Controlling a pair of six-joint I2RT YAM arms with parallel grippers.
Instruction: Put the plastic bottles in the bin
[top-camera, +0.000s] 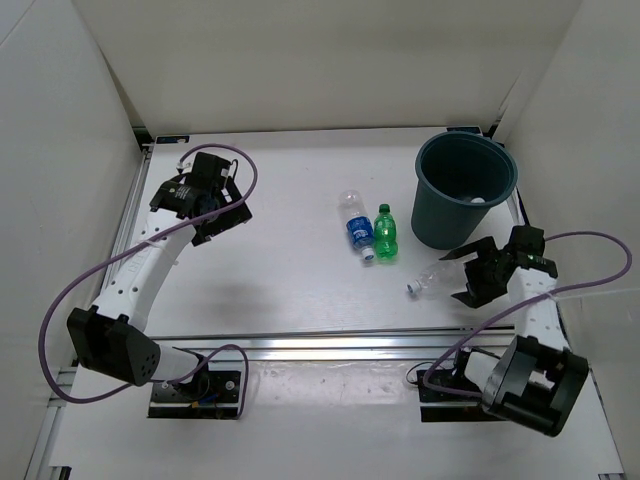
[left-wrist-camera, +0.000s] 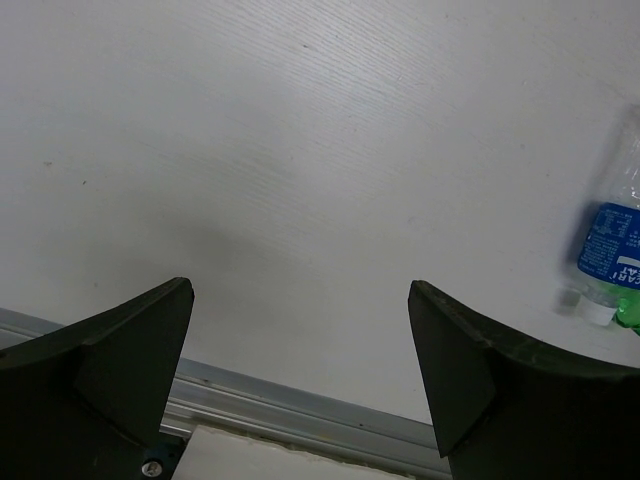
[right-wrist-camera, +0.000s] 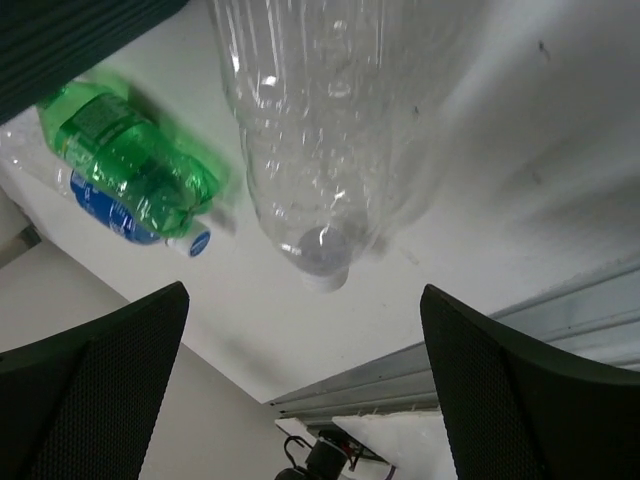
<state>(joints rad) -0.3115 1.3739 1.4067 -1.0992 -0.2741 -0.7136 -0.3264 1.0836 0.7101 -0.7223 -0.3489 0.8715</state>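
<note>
The dark teal bin (top-camera: 465, 190) stands upright at the back right. Two plastic bottles lie side by side left of it: a clear one with a blue label (top-camera: 357, 228) and a green one (top-camera: 385, 232). A third, clear bottle (top-camera: 428, 277) lies in front of the bin. My right gripper (top-camera: 457, 277) is open just right of it. In the right wrist view that bottle (right-wrist-camera: 310, 130) lies ahead of the open gripper (right-wrist-camera: 303, 300), its white cap (right-wrist-camera: 325, 275) pointing toward me. My left gripper (top-camera: 228, 222) is open and empty at the far left.
An aluminium rail (top-camera: 330, 345) runs along the table's near edge. White walls close in the table on the left, back and right. In the left wrist view, the blue-label bottle (left-wrist-camera: 610, 240) shows at the right edge, far from the left gripper (left-wrist-camera: 300, 290).
</note>
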